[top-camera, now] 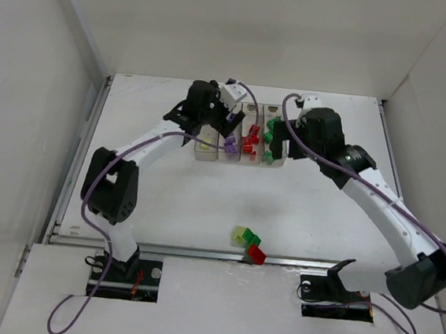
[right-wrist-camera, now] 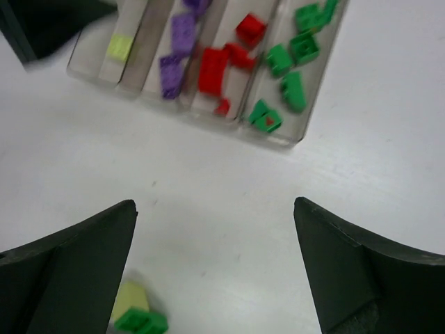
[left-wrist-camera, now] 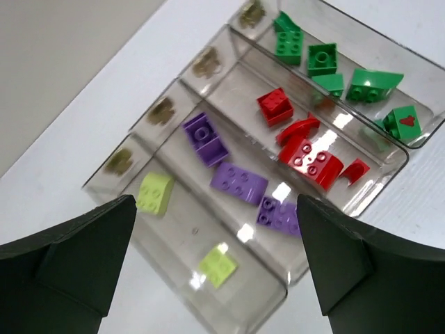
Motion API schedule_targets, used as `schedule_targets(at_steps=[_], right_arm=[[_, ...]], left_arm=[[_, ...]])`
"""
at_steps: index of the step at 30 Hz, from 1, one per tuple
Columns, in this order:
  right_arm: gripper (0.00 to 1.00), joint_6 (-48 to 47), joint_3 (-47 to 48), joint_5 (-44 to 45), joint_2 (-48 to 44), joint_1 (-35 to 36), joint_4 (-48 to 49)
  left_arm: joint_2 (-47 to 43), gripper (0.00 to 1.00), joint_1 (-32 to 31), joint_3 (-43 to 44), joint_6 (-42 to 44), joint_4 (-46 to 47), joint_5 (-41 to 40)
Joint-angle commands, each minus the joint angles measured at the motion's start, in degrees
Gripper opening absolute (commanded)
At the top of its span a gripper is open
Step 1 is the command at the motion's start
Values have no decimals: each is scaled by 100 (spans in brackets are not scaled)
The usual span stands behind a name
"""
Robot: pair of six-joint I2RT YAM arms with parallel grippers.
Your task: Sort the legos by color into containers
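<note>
Looks like a robotics lab test cell. Boxed in by plain white panels [top-camera: 24, 100] at nine, twelve and three o'clock around a white desk [top-camera: 188, 203]. Fitted with two white-and-black machines, the left arm [top-camera: 154, 141] and the right arm [top-camera: 378, 202], bolted onto black base mounts [top-camera: 122, 272] at six o'clock beside a metal rail [top-camera: 160, 248] along the desk's near edge. Wired with loose purple cables [top-camera: 84, 209] looping up toward the wrists. Stocked with practice props: joined clear containers [top-camera: 206, 156] toward twelve o'clock, small coloured legos [top-camera: 249, 243] toward six.
</note>
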Motion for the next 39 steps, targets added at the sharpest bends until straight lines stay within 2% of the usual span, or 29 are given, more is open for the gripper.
schedule_targets(at_steps=[1, 4, 9, 14, 17, 21, 30, 39], right_arm=[[100, -128, -299, -658, -268, 478, -764], [100, -66, -545, -959, -269, 1006, -1090], [100, -407, -644, -1328, 222, 1947, -1466], [96, -1793, -318, -1600, 741, 2150, -2083], [94, -2331, -379, -1548, 742, 2150, -2083], [91, -2614, -510, -2110, 1093, 2325, -2083], [90, -2413, -564, -2295, 1515, 2511, -1952], [83, -1535, -669, -1628, 2139, 2879, -1653]], left_arm=[[-1219, 100, 441, 35, -847, -759, -404], [-2054, 100, 740, -719, -1120, -901, -755], [-3354, 100, 881, -1785, -1173, -771, -756], [-4103, 100, 881, -2489, -1366, -770, -686], [-4472, 100, 881, -2674, -1419, -770, -686], [-4807, 100, 881, -2859, -1472, -770, -896], [-5272, 100, 881, -3097, -1629, -875, -1099], [-5326, 100, 881, -3220, -1630, -822, -1152]])
